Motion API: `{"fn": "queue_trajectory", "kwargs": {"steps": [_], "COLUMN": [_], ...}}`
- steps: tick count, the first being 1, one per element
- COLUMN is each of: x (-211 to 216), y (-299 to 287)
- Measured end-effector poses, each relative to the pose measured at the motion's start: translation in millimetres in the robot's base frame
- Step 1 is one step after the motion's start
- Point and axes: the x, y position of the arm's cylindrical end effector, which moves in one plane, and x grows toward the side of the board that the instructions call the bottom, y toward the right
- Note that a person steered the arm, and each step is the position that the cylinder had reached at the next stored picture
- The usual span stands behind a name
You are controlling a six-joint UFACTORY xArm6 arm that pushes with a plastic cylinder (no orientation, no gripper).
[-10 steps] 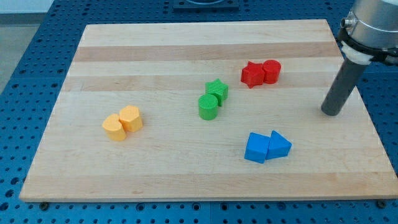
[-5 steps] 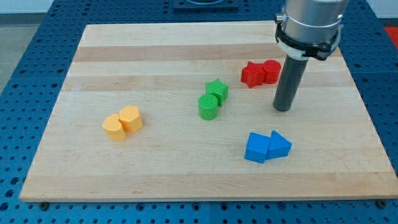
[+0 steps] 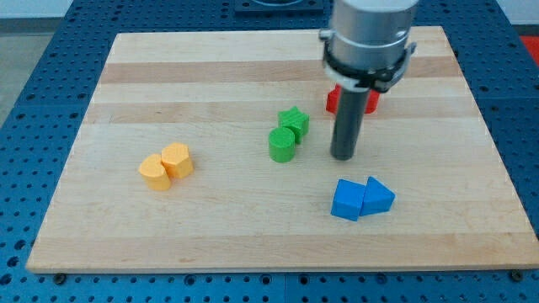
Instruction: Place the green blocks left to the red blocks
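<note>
Your tool is a bare dark rod with nothing to open or close and it holds nothing; my tip (image 3: 343, 156) rests on the pale wooden tabletop (image 3: 210, 227) just right of the green cylinder block (image 3: 282, 144) and the green star block (image 3: 294, 123), which touch near the centre. The red blocks (image 3: 333, 99) sit toward the far edge, mostly hidden behind the rod, so their shapes are unclear. That spot probably suits passing in front of the greens to their left side, to push them right toward the reds.
</note>
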Motion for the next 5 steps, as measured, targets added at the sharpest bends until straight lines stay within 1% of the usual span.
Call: {"fn": "queue_trajectory", "kwargs": {"steps": [1,2,4,5], "x": [15,19,12,3], "y": [-37,-57,-82,-84]}}
